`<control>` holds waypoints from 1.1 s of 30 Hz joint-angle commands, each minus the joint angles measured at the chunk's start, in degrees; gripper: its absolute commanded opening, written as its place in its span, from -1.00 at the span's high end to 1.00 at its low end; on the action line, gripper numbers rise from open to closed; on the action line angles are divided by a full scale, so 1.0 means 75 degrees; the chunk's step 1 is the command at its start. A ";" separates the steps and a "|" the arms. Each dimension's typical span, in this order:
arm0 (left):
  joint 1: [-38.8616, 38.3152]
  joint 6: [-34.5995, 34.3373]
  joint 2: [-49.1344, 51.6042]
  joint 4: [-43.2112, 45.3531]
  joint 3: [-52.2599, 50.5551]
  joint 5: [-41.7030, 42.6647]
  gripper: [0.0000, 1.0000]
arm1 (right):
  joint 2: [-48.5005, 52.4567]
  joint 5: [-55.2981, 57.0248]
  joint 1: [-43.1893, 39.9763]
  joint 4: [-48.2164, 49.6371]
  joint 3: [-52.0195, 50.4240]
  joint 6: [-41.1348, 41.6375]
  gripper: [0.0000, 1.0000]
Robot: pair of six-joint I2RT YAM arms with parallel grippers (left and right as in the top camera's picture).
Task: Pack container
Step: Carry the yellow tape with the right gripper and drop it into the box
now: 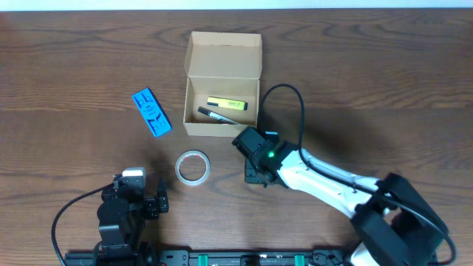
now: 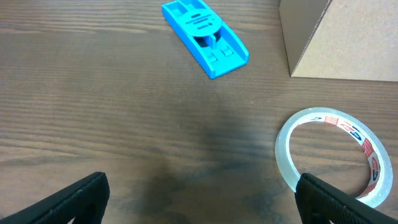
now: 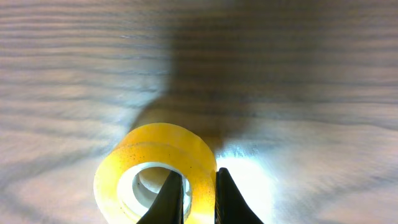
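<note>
The container, a tan cardboard box [image 1: 222,103] with its flap lid open, stands at the table's middle back. In it lie a yellow highlighter [image 1: 226,103] and a black pen [image 1: 214,114]. Its corner shows in the left wrist view [image 2: 336,37]. My right gripper [image 3: 198,196] is shut on the wall of a yellow tape roll [image 3: 155,168], one finger inside the ring, one outside. In the overhead view that gripper [image 1: 259,174] is just in front of the box's right corner; the roll is hidden there. My left gripper [image 2: 199,199] is open and empty, near the front left.
A clear tape roll [image 1: 193,166] lies in front of the box, and shows in the left wrist view [image 2: 336,155] by the right finger. A blue plastic dispenser [image 1: 151,112] lies left of the box, also in the left wrist view [image 2: 205,37].
</note>
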 commanded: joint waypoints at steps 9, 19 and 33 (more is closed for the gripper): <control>0.0052 0.0079 -0.0044 -0.0015 -0.0047 -0.0006 -0.91 | -0.1600 0.0915 -0.0160 -0.0388 0.2075 -0.2958 0.98; 0.0052 0.0079 -0.0044 -0.0015 -0.0047 -0.0006 -0.91 | 0.0717 0.0364 -0.0988 0.0064 0.4290 -0.5397 0.97; 0.0052 0.0079 -0.0044 -0.0015 -0.0047 -0.0009 -0.91 | 0.2751 0.0050 -0.1110 -0.0315 0.5412 -0.9218 0.95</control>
